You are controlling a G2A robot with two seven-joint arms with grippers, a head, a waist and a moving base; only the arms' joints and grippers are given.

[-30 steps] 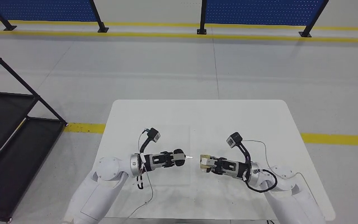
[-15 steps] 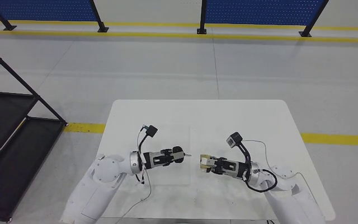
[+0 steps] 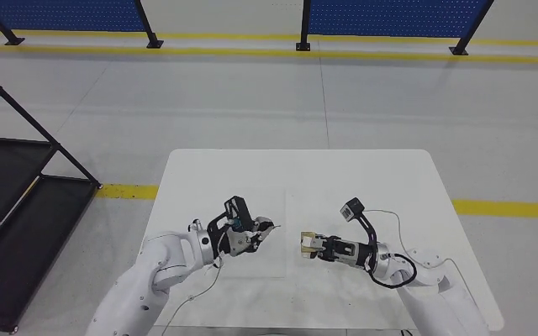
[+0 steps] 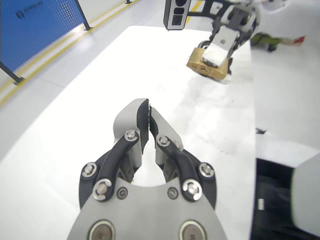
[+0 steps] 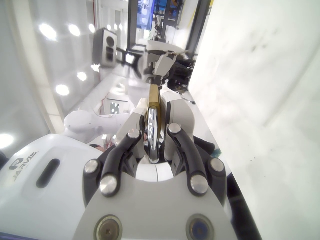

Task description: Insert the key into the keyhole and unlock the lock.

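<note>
A brass padlock [image 3: 308, 244] is held well above the white table [image 3: 361, 181] by my right gripper [image 3: 313, 244], which is shut on its body. In the left wrist view the padlock [image 4: 208, 68] turns its keyhole face toward my left gripper [image 4: 149, 111]. The right wrist view has the padlock [image 5: 153, 96] edge-on between the fingers, shackle toward the wrist. My left gripper [image 3: 262, 232] is a short way left of the lock, shut. A thin sliver, the key [image 3: 270, 225], sticks out at its tips; the key is barely visible between the pads in the left wrist view.
A black rack [image 3: 34, 202] stands on the floor left of the table. Thin cables hang by both forearms. Dark specks mark the table surface [image 4: 261, 131] near its edge.
My left gripper drew back to the left, away from the padlock, and its wrist rolled over. The gap between key tip and lock has widened. The right arm kept still.
</note>
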